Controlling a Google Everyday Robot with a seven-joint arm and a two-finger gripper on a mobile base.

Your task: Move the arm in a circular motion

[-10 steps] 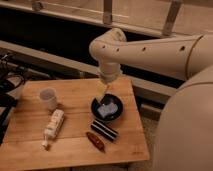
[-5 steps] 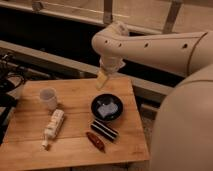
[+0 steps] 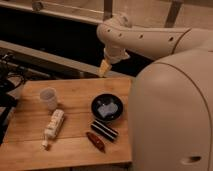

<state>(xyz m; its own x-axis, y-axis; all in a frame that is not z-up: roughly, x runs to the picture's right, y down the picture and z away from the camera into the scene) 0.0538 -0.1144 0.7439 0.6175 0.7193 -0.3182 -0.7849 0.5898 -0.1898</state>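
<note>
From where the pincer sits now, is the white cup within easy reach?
Probably yes: the yellowish pincer hangs over the wooden table's far edge, and nothing stands between it and the white cup.

Cream-white tubular arm [image 3: 150, 40], dark holes, yellowish hand [image 3: 104, 68].

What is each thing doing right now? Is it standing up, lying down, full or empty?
Cream-white robot arm: raised above the table's far edge.
Yellowish tool: hanging, holding nothing.
White cup: upright.
Black bowl: upright, something pale inside.
White bottle: lying down.
Black striped packet: lying flat.
Reddish-brown packet: lying flat.
</note>
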